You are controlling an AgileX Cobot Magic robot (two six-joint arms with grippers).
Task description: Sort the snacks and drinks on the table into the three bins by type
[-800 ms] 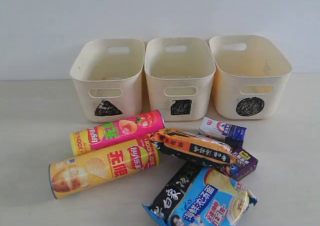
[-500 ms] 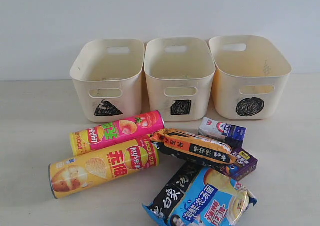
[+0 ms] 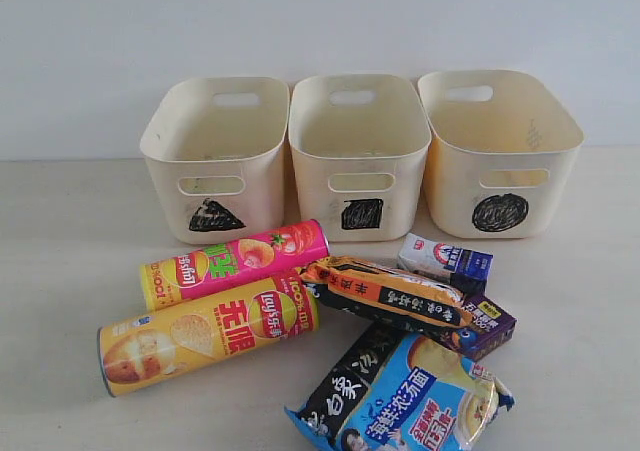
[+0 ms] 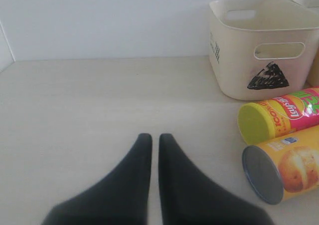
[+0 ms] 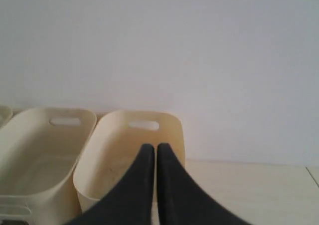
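Three cream bins stand in a row at the back: triangle (image 3: 215,141), square (image 3: 358,141), circle (image 3: 498,136). In front lie the pink-yellow chip tube (image 3: 235,263) and the yellow-orange tube (image 3: 205,334). Beside them lie the orange-black packet (image 3: 385,293), the blue-black packet (image 3: 400,396), the white and blue carton (image 3: 445,258) and the dark purple carton (image 3: 485,326). Neither gripper shows in the exterior view. My left gripper (image 4: 151,137) is shut and empty above the table (image 4: 75,110), left of the tube ends (image 4: 256,122). My right gripper (image 5: 151,147) is shut and empty, seen over a bin (image 5: 124,150).
A plain pale wall rises behind the bins. In the left wrist view bare table stretches left of the triangle bin (image 4: 264,40). The right wrist view shows a second bin (image 5: 42,150) and open table surface (image 5: 249,185) to the right of the bins.
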